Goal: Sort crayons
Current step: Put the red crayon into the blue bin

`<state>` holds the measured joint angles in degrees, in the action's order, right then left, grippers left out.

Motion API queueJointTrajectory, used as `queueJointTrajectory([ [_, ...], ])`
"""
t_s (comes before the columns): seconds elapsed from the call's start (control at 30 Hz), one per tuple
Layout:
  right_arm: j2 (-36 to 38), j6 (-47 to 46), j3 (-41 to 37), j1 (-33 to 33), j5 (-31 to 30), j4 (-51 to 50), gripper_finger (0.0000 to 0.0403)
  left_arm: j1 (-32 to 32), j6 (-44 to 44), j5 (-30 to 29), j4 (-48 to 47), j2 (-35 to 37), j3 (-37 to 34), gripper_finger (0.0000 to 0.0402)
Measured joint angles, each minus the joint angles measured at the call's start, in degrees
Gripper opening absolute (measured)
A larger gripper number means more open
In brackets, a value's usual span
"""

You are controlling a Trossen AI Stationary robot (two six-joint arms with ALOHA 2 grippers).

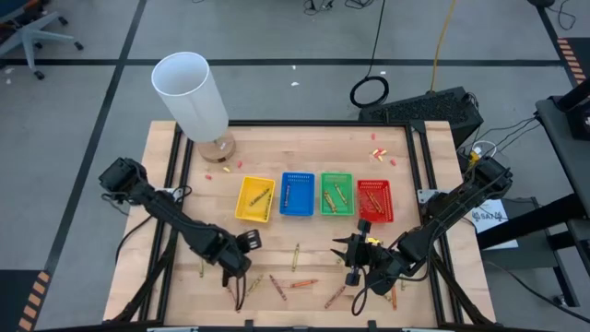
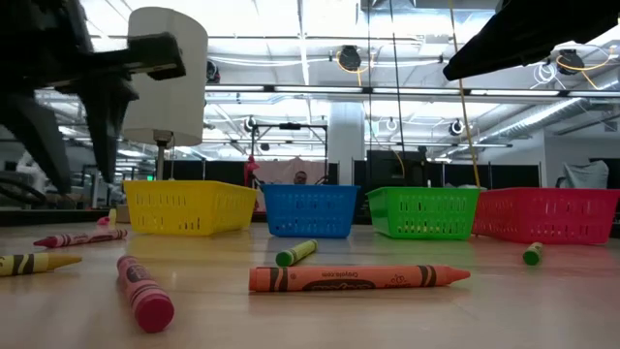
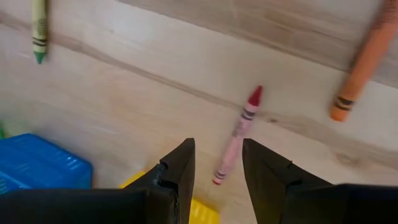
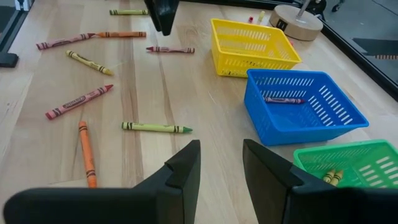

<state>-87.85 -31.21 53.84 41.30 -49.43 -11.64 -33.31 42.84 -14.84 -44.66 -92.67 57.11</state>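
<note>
Crayons lie loose on the near part of the wooden table, among them a green one (image 1: 296, 256), an orange one (image 2: 358, 278) and a red one (image 3: 239, 134). More lie in the blue tray (image 4: 283, 99), green tray (image 1: 336, 194) and red tray (image 1: 374, 200). My left gripper (image 1: 236, 277) hangs over the near left, pointing steeply down and open; the red crayon lies on the table below the gap between its fingers. My right gripper (image 1: 350, 260) hovers at the near right, slanting toward the left, open with nothing between its fingers (image 4: 221, 168).
Yellow (image 1: 254, 198), blue (image 1: 297, 194), green and red trays stand in a row across the table's middle. A tall white cylinder (image 1: 189, 92) on a round wooden base (image 1: 217, 148) stands at the far left. Small red-pink scraps (image 1: 378, 153) lie at the far right.
</note>
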Motion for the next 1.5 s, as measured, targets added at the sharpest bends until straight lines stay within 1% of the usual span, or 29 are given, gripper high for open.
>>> queueJointTrajectory([
  [0.13, 0.0, 0.2, 0.0, 0.0, 0.0, 0.0, 0.0105, 0.8, 1.3, 0.0, 2.1, -1.6, -1.9, 0.0125],
  [0.3, 0.0, 0.2, -0.2, 0.0, 0.0, 0.2, 0.0105, 1.6, 2.5, 0.1, 2.3, -4.2, -3.3, 0.0125],
  [0.43, 0.0, 0.0, -0.5, 0.0, 0.0, 0.2, 0.0105, 2.4, 2.6, 2.2, 4.8, -5.3, -3.3, 0.0125],
  [0.63, 0.0, -0.2, -0.5, 0.0, 0.0, 0.3, 0.0105, 4.8, 2.7, 4.8, 5.2, -6.4, -3.1, 0.0123],
  [0.73, 0.0, -0.2, -0.5, 0.0, 0.0, 0.3, 0.0105, 5.7, 2.7, 6.3, 5.2, -6.6, -3.0, 0.0107],
  [0.87, 0.0, -0.2, -0.5, 0.0, 0.0, 0.3, 0.0105, 6.2, 2.6, 8.6, 5.2, -6.6, -3.1, 0.007],
  [1.03, 0.0, -0.2, -0.5, 0.0, 0.0, 0.3, 0.0105, 6.2, 2.5, 9.1, 5.9, -6.7, -3.1, 0.0029],
  [1.2, 0.0, -0.2, -0.5, 0.0, 0.0, 0.3, 0.0105, 6.2, -2.3, 9.1, 5.6, -6.8, -2.2, 0.0008],
  [1.37, 0.0, -0.2, -0.5, 0.0, 0.0, 0.3, 0.0105, 6.2, -6.7, 9.1, 6.0, -6.8, -1.5, 0.0008],
  [1.5, 0.0, -0.2, -0.5, 0.0, 0.0, 0.3, 0.0105, 6.2, -11.9, 9.1, 7.6, -6.0, -1.5, 0.0008],
])
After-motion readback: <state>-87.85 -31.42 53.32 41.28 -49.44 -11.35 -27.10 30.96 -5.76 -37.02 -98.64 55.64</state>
